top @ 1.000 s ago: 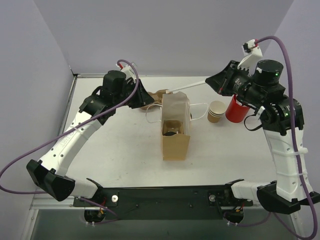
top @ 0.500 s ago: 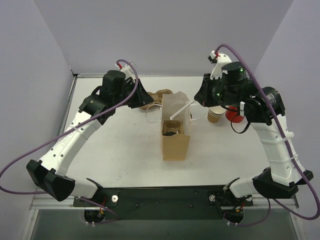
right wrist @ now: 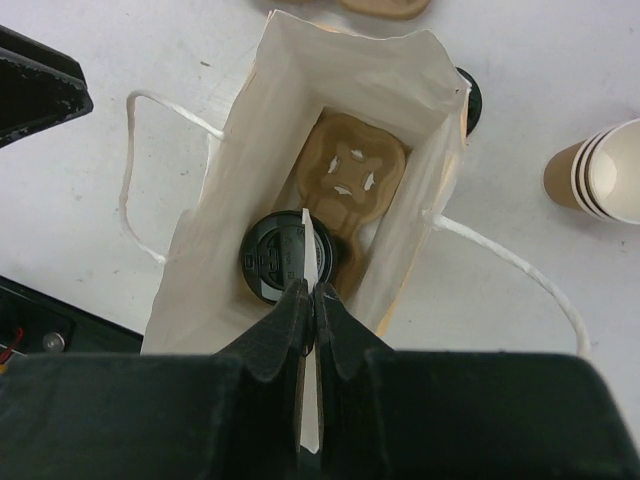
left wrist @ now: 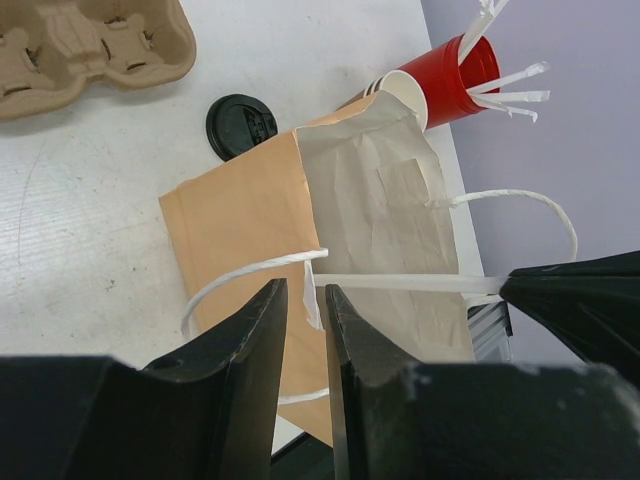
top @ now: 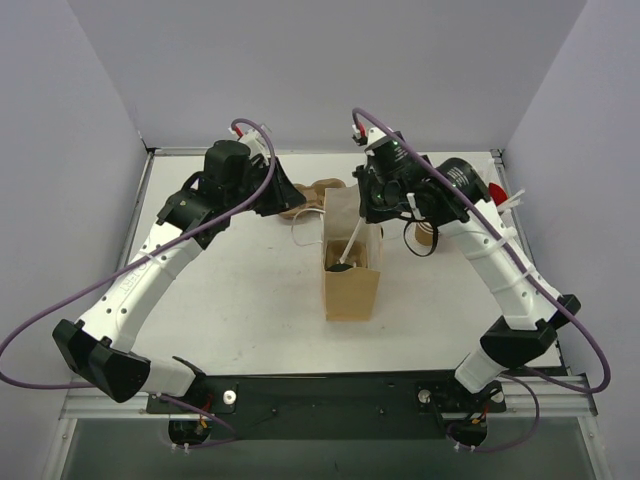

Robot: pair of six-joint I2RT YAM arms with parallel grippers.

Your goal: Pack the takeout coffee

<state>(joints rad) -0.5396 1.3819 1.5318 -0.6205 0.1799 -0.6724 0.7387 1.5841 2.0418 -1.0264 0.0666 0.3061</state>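
The takeout coffee (right wrist: 276,262), a cup with a black lid, stands in a cardboard carrier (right wrist: 352,172) inside the open brown paper bag (top: 350,288); only the lid shows. My right gripper (right wrist: 311,292) is shut on a white straw (right wrist: 308,245) whose tip hangs just over the lid. From above, the right gripper (top: 368,212) is over the bag's far end. My left gripper (left wrist: 306,292) is part open at the bag's white handle (left wrist: 235,280) on the bag's left side, and it also shows in the top view (top: 296,205).
A stack of pale cups (right wrist: 598,170) stands right of the bag. A red cup of white straws (left wrist: 455,75) is right of it. A loose black lid (left wrist: 241,125) and a spare cardboard carrier (left wrist: 90,45) lie behind the bag.
My right arm has swung left from the red cup with the straw and now holds it pointing down into the bag. The left arm has not moved.
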